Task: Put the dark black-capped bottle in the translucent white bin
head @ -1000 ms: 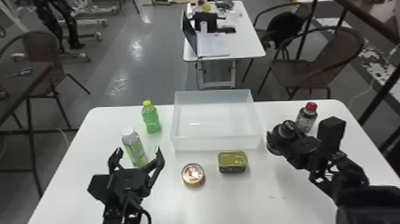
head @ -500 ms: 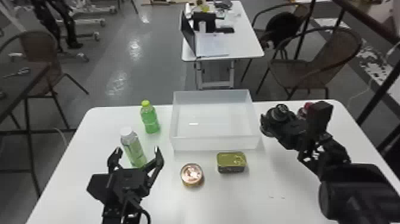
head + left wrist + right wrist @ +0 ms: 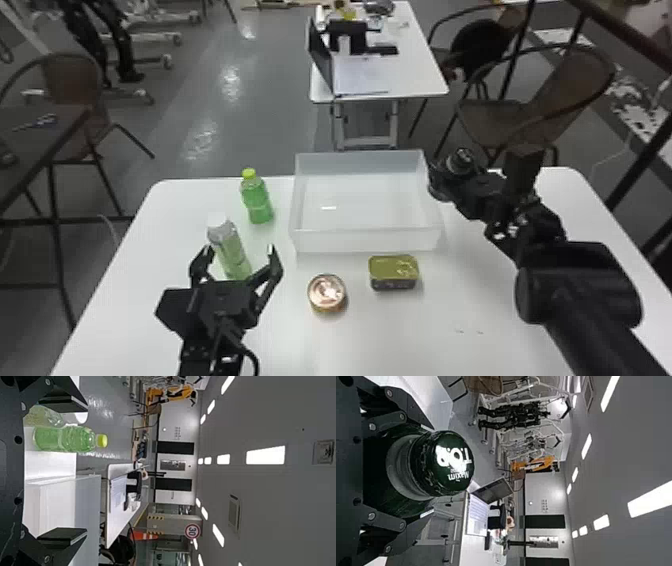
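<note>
The translucent white bin (image 3: 366, 241) stands at the table's far middle. At its right wall in the head view, the dark black-capped bottle (image 3: 461, 160) is held cap up by my right gripper (image 3: 454, 189). In the right wrist view the fingers of my right gripper (image 3: 431, 470) are closed around the bottle's body, below the dark cap (image 3: 451, 463). My left gripper (image 3: 239, 249) stands open at the table's left, in front of a white-capped bottle. Its two fingers are wide apart in the left wrist view, with nothing between the tips of my left gripper (image 3: 85, 471).
Left of the bin stand a green bottle with yellow cap (image 3: 257, 200) and the white-capped bottle (image 3: 231, 252). In front of the bin are a round can (image 3: 326, 294) and a rectangular tin (image 3: 393, 272). The right forearm (image 3: 580, 285) covers part of the table's right side.
The right arm has moved left with the dark bottle, closer to the bin's right wall; the red-capped bottle behind it has become covered. The left arm has kept still.
</note>
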Motion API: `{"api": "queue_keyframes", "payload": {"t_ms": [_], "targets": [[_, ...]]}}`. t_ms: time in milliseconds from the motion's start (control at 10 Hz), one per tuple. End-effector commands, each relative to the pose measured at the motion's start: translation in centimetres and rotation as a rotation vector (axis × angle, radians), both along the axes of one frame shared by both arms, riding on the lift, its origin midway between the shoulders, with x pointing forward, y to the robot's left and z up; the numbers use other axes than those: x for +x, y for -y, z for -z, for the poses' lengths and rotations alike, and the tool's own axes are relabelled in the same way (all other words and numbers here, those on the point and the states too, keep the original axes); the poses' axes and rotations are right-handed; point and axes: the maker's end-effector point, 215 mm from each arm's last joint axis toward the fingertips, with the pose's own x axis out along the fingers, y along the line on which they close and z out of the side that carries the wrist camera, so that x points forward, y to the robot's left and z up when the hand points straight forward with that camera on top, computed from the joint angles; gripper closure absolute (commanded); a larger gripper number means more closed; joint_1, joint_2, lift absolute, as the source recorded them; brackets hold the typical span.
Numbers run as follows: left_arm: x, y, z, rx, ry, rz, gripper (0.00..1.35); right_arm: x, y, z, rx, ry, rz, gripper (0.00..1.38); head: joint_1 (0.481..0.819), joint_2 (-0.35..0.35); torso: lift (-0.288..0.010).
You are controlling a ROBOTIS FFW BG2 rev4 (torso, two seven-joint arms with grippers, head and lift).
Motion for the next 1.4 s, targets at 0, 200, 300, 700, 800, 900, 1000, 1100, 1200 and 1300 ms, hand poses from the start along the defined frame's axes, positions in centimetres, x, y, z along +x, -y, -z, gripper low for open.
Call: {"api": "queue_keyframes", "payload": {"t_ms": [0,200,300,700,800,900,1000,1100,1200,1300], "targets": [[0.2,0.1,0.0,0.001,0.002,0.004,0.2,1.0,-1.2,0.1,0.025,-0.01,-0.018,0.75,0.695,0.091,-0.016],[0.7,0.6,-0.1,-0.004,0.007,0.011,0.2,1.1,-3.0,0.7,0.063,-0.03,-0.036,0.73,0.695,0.103,-0.016],[0.9,0.8,-0.3,-0.007,0.012,0.017,0.2,1.0,-3.3,1.6,0.091,-0.059,-0.034,0.73,0.695,0.109,-0.016],[1.2,1.1,-0.4,-0.017,0.019,0.021,0.2,0.5,-2.2,4.0,0.098,-0.114,-0.007,0.38,0.695,0.104,-0.016],[1.2,1.2,-0.3,-0.019,0.017,0.021,0.2,0.4,-2.0,4.2,0.091,-0.117,-0.007,0.16,0.695,0.103,-0.016],[1.2,1.3,-0.2,-0.02,0.016,0.024,0.2,0.6,-2.0,3.9,0.093,-0.112,-0.007,0.0,0.695,0.1,-0.016],[1.2,1.1,-0.3,-0.018,0.019,0.021,0.2,0.8,-2.1,3.3,0.101,-0.099,-0.008,0.02,0.695,0.098,-0.016],[1.1,1.0,-0.3,-0.019,0.02,0.019,0.2,0.8,-2.7,1.9,0.126,-0.07,-0.025,0.02,0.695,0.098,-0.016],[0.8,0.7,-0.2,-0.02,0.022,0.015,0.2,0.4,-4.0,-0.2,0.134,-0.022,-0.06,0.02,0.695,0.101,-0.016],[0.7,0.6,-0.3,-0.02,0.023,0.014,0.2,-0.7,-4.1,-2.2,0.112,0.032,-0.064,0.03,0.695,0.113,-0.016]]}}
